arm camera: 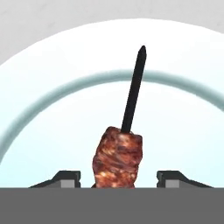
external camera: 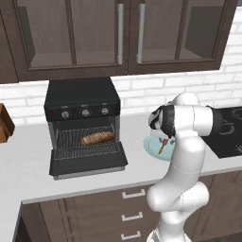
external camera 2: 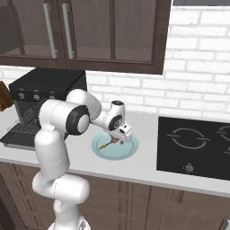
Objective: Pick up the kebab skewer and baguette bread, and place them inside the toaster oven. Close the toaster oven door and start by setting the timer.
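The black toaster oven [external camera: 82,101] stands on the counter with its door [external camera: 90,163] folded down flat. The reddish-brown baguette bread [external camera: 97,138] lies on the wire rack inside. To the right, the kebab skewer [arm camera: 118,159] rests on a pale blue plate [arm camera: 43,109], its dark stick pointing away from the hand. My gripper [arm camera: 118,177] hangs low over the plate [external camera 2: 101,150], open, with one fingertip on each side of the skewer's meat chunk. Seen from the base, the skewer [external camera 2: 110,143] lies just under the hand [external camera 2: 120,134].
A black cooktop [external camera 2: 193,143] is set into the counter right of the plate. Dark glass-front wall cabinets [external camera: 123,33] hang above. A brown wooden object [external camera: 4,123] stands at the far left. Drawers [external camera: 133,194] run below the counter edge.
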